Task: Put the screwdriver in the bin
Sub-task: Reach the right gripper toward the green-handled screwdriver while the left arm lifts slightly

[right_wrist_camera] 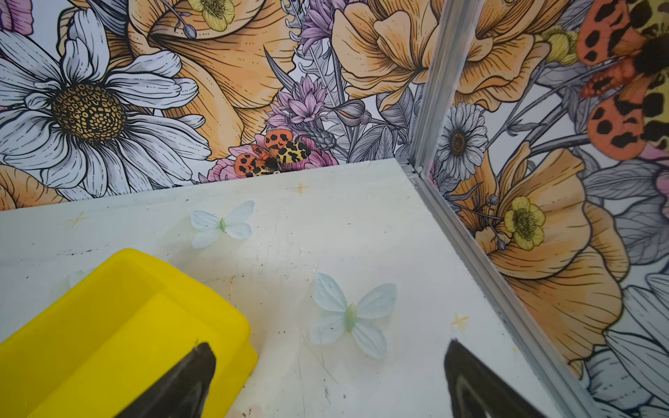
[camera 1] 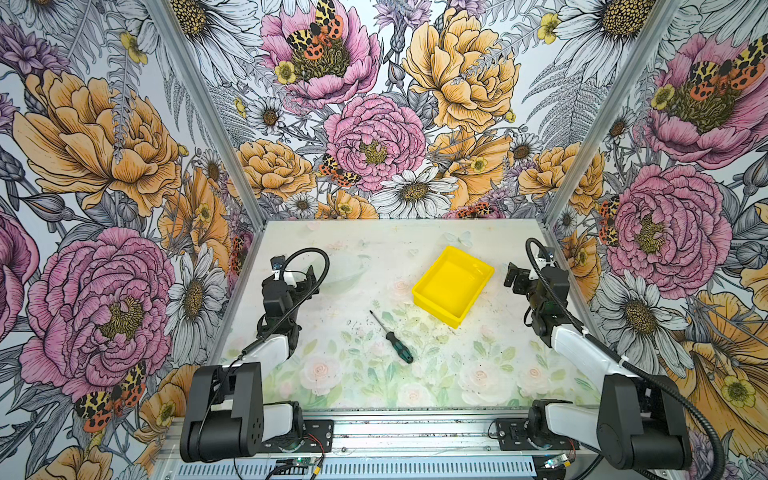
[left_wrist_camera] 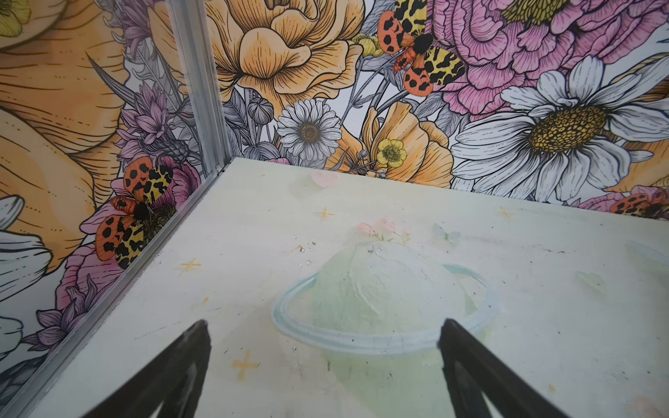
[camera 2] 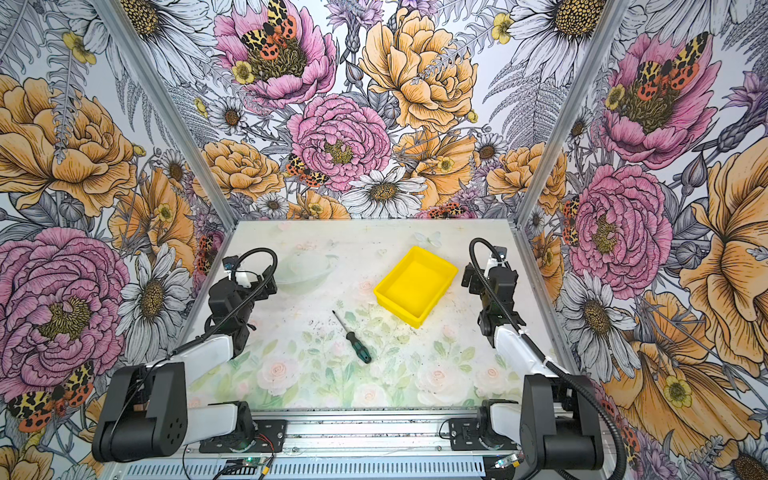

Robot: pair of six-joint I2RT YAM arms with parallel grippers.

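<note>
Right claw (right_wrist_camera: 329, 349): jaws stood wide apart, gripping nothing. In both top views it hung at the right edge of the bench (camera 1: 457, 365), just beside the right side of the bin (camera 1: 436, 309). In the right wrist view one finger (right_wrist_camera: 192, 380) overlapped a corner of the bin.

Left claw (left_wrist_camera: 324, 325): jaws likewise spread, holding nothing, at the left side of the bench.

Screwdriver (camera 1: 392, 337): lay flat on the bench near the middle, between the two claws and well apart from both. Handle lay nearer the robot's base, shaft pointing away and to the left. It lay outside the bin, near the bin's front left corner, not touching.
</note>
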